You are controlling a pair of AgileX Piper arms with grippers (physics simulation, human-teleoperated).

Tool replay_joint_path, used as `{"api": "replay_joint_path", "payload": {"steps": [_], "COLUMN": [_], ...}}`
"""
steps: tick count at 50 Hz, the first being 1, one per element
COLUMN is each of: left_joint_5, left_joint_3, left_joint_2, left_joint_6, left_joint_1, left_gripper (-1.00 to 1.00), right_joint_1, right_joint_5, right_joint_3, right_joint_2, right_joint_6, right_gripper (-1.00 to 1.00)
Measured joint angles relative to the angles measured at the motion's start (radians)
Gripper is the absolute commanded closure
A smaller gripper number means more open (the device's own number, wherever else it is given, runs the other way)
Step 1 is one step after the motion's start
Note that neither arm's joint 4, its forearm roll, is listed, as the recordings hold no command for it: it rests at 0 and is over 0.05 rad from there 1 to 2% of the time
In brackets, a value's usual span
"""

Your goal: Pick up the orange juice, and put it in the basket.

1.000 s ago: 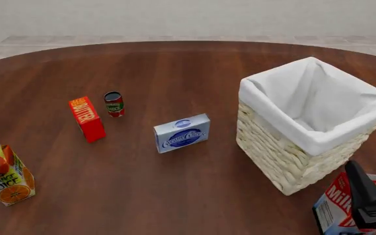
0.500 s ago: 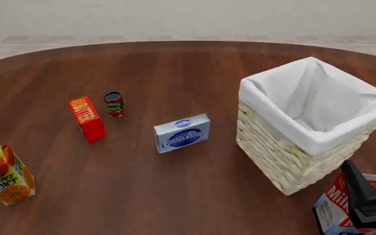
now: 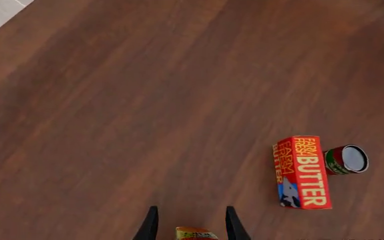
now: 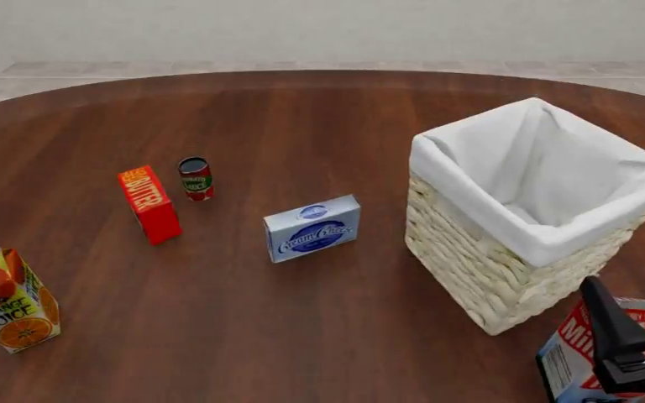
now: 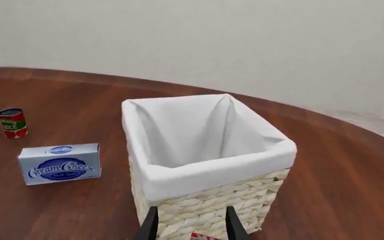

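Note:
The orange juice (image 4: 9, 298), a yellow, orange and green carton, stands upright at the table's near left. In the left wrist view only its top (image 3: 195, 234) peeks in at the picture's edge, between the two fingers of my open left gripper (image 3: 192, 225), apart from both. The front view does not show that gripper. The basket (image 4: 469, 277), pale wicker with a white liner, stands at the right, also seen as the basket (image 5: 205, 200) from the right wrist. My right gripper (image 4: 633, 284) hangs open at the near right, over a milk carton.
A red butter box (image 4: 149, 204) and a small can (image 4: 196, 178) stand left of centre, with a blue cream cheese box (image 4: 312, 228) in the middle. The milk carton (image 4: 591, 357) stands just in front of the basket, under my right gripper.
The right gripper has drifted slightly left and down over the milk carton. Nothing on the table has moved.

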Motion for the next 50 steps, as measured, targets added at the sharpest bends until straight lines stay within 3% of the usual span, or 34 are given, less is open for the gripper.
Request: {"api": "replay_joint_path", "payload": {"steps": [21,43,50], "left_joint_5": [0.101,0.15,0.14], "left_joint_3": [-0.003,0.11,0.132], "left_joint_2": [-0.034,-0.069,-0.069], "left_joint_6": [-0.011,-0.11,-0.113], "left_joint_1": [0.034,-0.087,-0.101], "left_gripper": [-1.0,-1.0,-1.0], "right_joint_1": [0.016,0.04,0.047], "right_joint_5": [0.01,-0.016,-0.033], "right_joint_3": [0.0,0.0,0.0], "right_joint_2": [-0.004,0.037,0.059], "right_joint_6": [-0.016,-0.047,-0.056], "right_gripper": [-1.0,-1.0,-1.0]}}
